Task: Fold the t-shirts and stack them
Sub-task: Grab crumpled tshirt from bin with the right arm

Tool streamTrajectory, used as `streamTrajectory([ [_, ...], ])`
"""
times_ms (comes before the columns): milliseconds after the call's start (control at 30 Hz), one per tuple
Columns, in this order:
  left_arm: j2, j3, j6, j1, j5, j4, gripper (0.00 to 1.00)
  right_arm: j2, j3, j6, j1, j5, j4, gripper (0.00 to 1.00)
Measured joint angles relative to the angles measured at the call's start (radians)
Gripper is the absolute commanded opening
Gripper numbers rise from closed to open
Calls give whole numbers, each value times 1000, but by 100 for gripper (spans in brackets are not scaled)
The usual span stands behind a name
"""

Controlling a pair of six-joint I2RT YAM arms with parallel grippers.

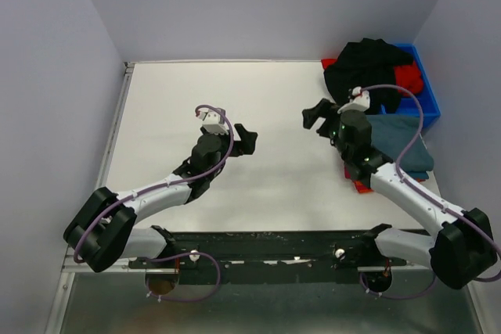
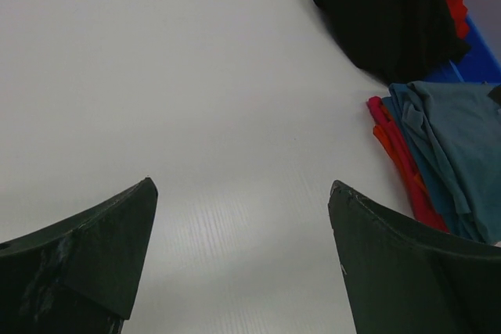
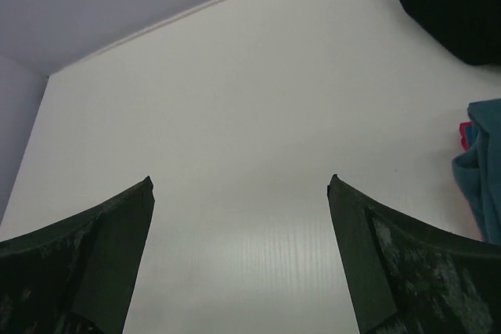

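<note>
A black t-shirt lies crumpled over the bin at the back right, with a red one under it. In front of the bin sits a folded stack: a slate-blue t-shirt on top of orange and red ones. The left wrist view shows the black shirt, the slate-blue one and the orange and red edges. My left gripper hovers open over the bare table centre, empty. My right gripper is open and empty too, just left of the black shirt.
The blue plastic bin stands in the back right corner against the wall. Purple-grey walls close in the white table at the back and on both sides. The arms' base rail runs along the near edge.
</note>
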Motion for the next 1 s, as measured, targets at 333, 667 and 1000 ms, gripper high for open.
streamTrajectory([
  [333,19,18,3,0,67,26,99,216,444,28,-307,-36,-306,100],
  [667,40,30,2,0,83,27,99,631,833,53,-429,-37,-499,99],
  [1000,45,38,3,0,87,27,99,914,1091,46,-548,-33,-583,77],
])
